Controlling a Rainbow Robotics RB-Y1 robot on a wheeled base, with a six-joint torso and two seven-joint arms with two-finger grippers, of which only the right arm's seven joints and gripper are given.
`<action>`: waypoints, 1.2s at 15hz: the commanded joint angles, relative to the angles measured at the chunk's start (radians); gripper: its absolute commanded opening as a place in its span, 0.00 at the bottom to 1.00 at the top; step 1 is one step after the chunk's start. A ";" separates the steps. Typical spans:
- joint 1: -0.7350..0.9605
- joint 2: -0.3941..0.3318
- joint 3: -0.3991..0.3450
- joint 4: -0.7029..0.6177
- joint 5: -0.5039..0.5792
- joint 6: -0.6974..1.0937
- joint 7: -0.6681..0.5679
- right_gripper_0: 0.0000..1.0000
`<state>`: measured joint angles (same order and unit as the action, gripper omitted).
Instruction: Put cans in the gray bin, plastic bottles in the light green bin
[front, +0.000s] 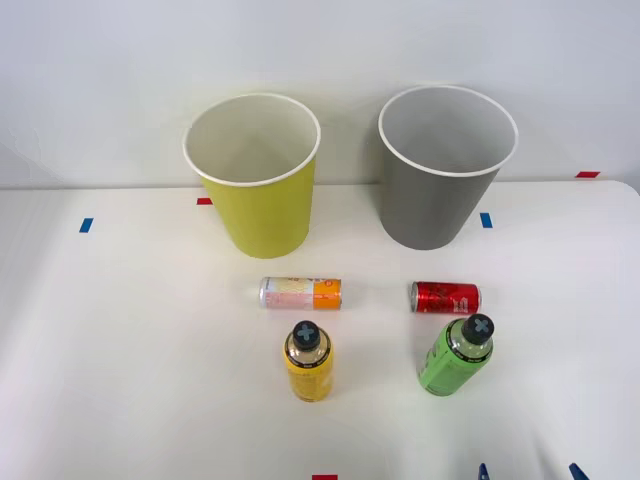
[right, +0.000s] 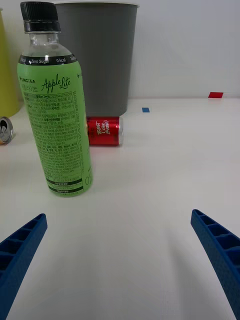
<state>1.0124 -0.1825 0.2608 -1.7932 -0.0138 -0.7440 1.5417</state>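
A white counter (front: 120, 340) fills most of the front view and meets a plain pale wall (front: 100, 70) across the upper part of the frame. Small blue and red tape marks dot the counter near its back and front edges. At upper centre stand two tapered bins with white rims: the light green bin (front: 262, 205) to the left and the gray bin (front: 432, 200) to the right, apart from each other. Below them, in the middle of the frame, two cans lie on their sides: the silver-pink can (front: 300, 293) with an orange end under the light green bin, and the red can (front: 446, 297) under the gray bin. Lower still stand the bottles with dark cross-marked caps: the yellow bottle (front: 309, 363) just below the silver-pink can, and the green bottle (front: 456, 356) just below the red can. The right hand (front: 528, 472) shows as two blue tips at the lower right edge of the frame. In the right wrist view its ribbed fingers (right: 20, 250) sit spread wide apart, holding nothing, short of the green bottle, with the red can and gray bin behind it.
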 joint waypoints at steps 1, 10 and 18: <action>0.000 0.000 0.000 0.000 0.000 0.000 0.000 1.00; 0.000 0.000 0.000 0.000 0.000 0.000 0.000 1.00; 0.000 0.000 0.000 0.000 0.000 0.000 0.000 1.00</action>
<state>1.0124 -0.1825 0.2608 -1.7932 -0.0138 -0.7440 1.5417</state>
